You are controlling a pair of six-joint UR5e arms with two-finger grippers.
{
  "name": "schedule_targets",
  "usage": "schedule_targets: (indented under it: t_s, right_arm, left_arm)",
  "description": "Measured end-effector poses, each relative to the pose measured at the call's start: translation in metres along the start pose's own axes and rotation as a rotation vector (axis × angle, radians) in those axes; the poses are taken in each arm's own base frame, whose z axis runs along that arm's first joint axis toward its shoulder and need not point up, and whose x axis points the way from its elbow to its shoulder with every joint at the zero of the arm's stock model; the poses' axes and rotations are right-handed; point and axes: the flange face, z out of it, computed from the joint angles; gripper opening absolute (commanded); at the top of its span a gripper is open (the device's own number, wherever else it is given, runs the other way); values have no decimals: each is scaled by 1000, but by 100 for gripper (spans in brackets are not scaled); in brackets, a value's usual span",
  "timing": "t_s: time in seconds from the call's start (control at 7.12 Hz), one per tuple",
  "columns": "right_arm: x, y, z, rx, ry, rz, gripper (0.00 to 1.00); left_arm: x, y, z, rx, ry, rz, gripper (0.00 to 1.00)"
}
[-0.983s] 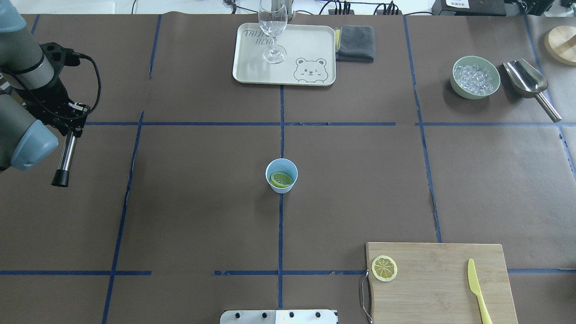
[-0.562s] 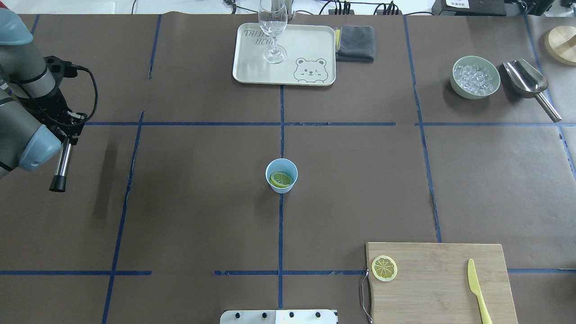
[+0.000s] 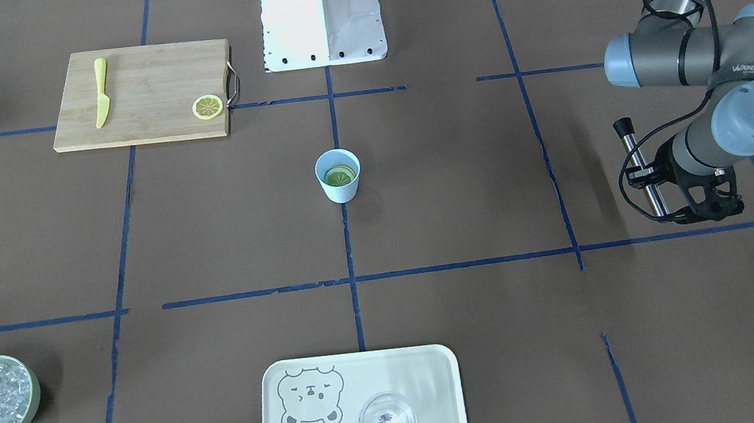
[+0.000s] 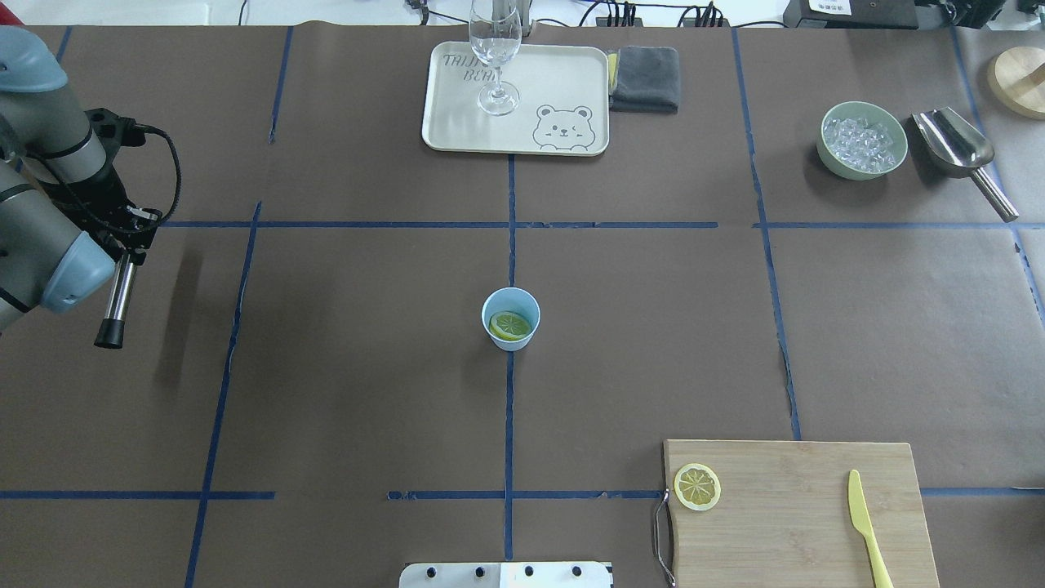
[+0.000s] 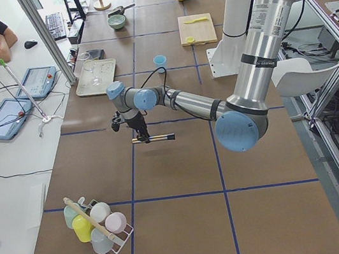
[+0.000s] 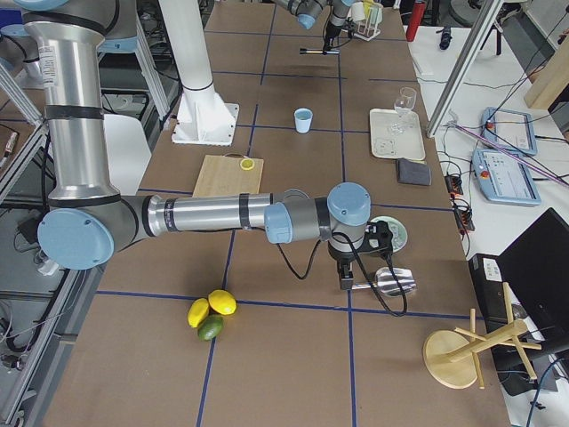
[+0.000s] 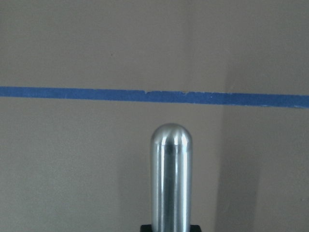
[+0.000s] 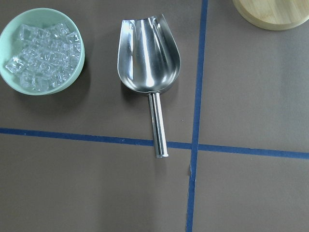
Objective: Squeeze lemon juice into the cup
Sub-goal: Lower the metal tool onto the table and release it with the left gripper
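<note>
While the lemon (image 4: 510,326) lies in the cup (image 4: 527,306) at the counter's centre, we see the left tool (image 4: 129,241) clamped on a steel rod (image 4: 118,290); the right tool (image 6: 342,276) is empty, but whether it is open or shut we cannot tell. Off-centre pressing could tip the cup.

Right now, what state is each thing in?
cup: upright, lemon slice inside.
lemon slice: lying in the cup.
second slice: flat on the cutting board.
knife: lying on that board.
wine glass: upright on the tray.
bowl: full of ice.
scoop: empty, lying flat.
left gripper: shut on metal rod.
right gripper: empty; whether open or shut, cannot tell.
</note>
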Motion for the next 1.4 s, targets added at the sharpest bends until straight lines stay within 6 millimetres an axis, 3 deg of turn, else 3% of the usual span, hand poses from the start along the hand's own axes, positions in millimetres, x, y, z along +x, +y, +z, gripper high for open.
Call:
schedule_targets:
  t_s: [0.14,0.7,0.98,1.12,1.4]
  right_arm:
    - [-1,0,0,1,0,-1,100]
    - [-2,-1,-2,4,0,-5,100]
    - [-4,-4,-4,9,6,-12,100]
    - [-5,-6,-5,13,10,-16,100]
    - [-4,-6,-5,12,12,-16,100]
  left_arm:
    - [2,1,3,-4,-2,3,99]
    - [5,3,7,-5,-6,17,100]
    - [7,3,-3,14,2,30,100]
    - [2,2,-24,49,16,30,100]
    - [-44,-10,-95,168,47,92,100]
